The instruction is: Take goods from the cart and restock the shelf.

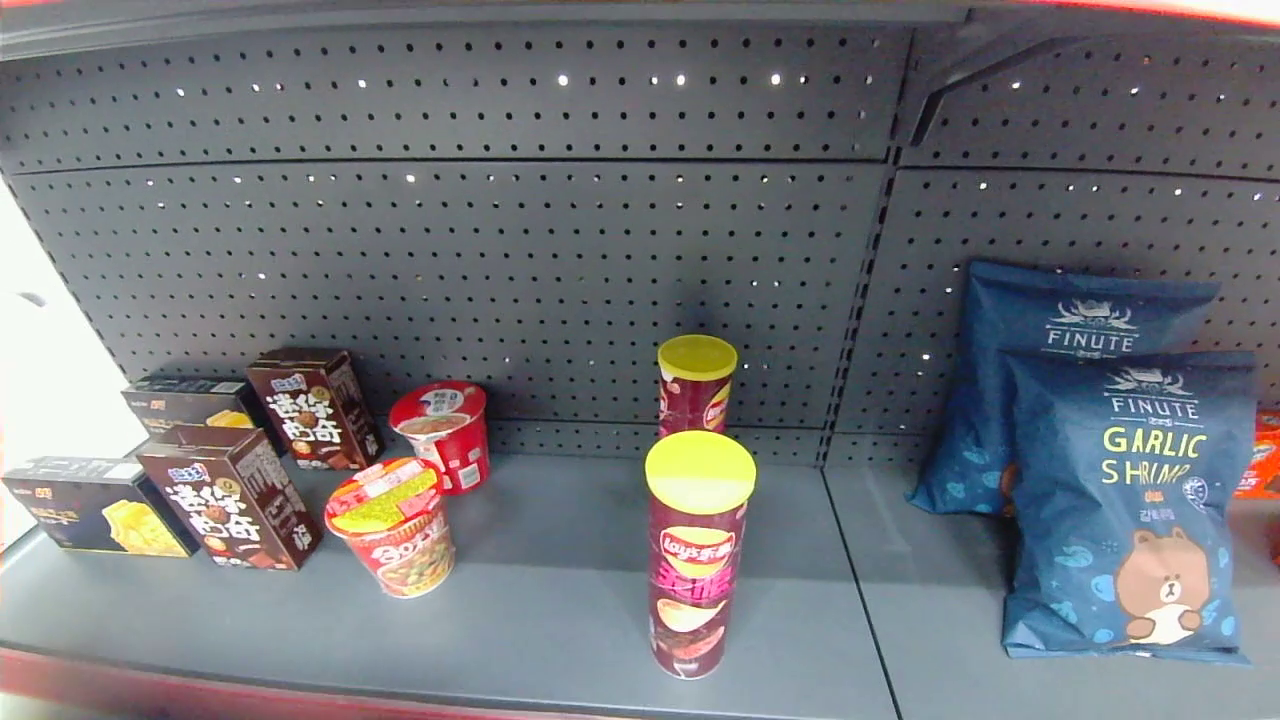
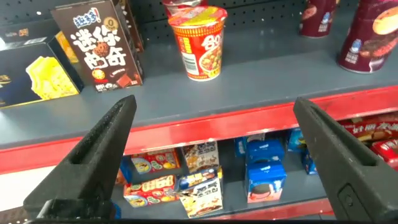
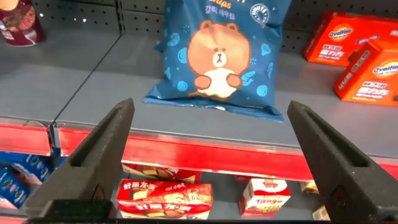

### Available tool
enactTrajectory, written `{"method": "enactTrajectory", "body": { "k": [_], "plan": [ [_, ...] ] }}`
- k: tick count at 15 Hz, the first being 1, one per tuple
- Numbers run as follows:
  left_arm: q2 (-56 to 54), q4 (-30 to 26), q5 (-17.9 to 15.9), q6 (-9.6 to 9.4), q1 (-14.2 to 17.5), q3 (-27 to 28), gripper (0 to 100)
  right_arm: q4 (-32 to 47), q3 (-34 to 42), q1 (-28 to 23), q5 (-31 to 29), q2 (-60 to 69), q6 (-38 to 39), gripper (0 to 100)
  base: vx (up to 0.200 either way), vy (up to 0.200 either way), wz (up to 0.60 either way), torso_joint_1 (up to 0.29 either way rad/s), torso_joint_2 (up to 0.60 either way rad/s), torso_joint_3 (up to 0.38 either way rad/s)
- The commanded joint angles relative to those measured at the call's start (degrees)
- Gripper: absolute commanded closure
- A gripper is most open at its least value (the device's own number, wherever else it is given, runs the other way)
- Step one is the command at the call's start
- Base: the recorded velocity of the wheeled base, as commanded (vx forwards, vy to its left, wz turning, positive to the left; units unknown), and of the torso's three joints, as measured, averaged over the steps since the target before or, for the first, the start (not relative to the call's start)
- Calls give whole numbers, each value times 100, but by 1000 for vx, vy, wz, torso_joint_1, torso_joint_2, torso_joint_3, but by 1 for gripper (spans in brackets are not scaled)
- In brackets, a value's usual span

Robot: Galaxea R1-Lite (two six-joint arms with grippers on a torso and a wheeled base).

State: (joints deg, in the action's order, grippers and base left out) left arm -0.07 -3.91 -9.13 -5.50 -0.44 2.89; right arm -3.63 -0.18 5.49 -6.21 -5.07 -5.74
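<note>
Goods stand in front-and-back pairs on the grey shelf (image 1: 560, 590), against its perforated back panel. Near the middle, a tall chips tube (image 1: 697, 570) with a yellow lid stands upright towards the front edge, and a second chips tube (image 1: 696, 385) stands behind it by the panel. To their left are a front noodle cup (image 1: 395, 530), tilted slightly, and a rear noodle cup (image 1: 445, 430). Further left come two brown boxes (image 1: 235, 505), one behind the other, then two black boxes (image 1: 95, 505) at the shelf's end. On the right section two blue snack bags (image 1: 1125, 510) lean back, the front one (with a bear drawn on it) overlapping the one behind. Orange boxes (image 1: 1260, 455) lie just beyond them at the edge.

The left gripper (image 2: 214, 104) hangs in front of the shelf's red front strip (image 2: 205, 134), facing the front noodle cup; its jaws stand wide apart with nothing between them. The right gripper (image 3: 211, 104) hangs likewise before the front blue bag, jaws spread and holding nothing. Below the strip, a lower shelf holds small packets (image 2: 199, 180).
</note>
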Motion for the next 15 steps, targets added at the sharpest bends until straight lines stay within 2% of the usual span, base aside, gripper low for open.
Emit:
{"method": "enactTrajectory", "body": {
  "k": [1,4,15],
  "plan": [
    [7,-4,-1,-4,0,1,0,3,1,5,23,-29,-6,0,0,0,0,0,0,0],
    [7,-4,17,31,0,1,0,3,1,5,181,-29,-23,0,0,0,-600,1,2,2],
    [7,-4,8,22,0,1,0,3,1,5,163,-29,-120,0,0,0,0,0,0,0]
  ]
}}
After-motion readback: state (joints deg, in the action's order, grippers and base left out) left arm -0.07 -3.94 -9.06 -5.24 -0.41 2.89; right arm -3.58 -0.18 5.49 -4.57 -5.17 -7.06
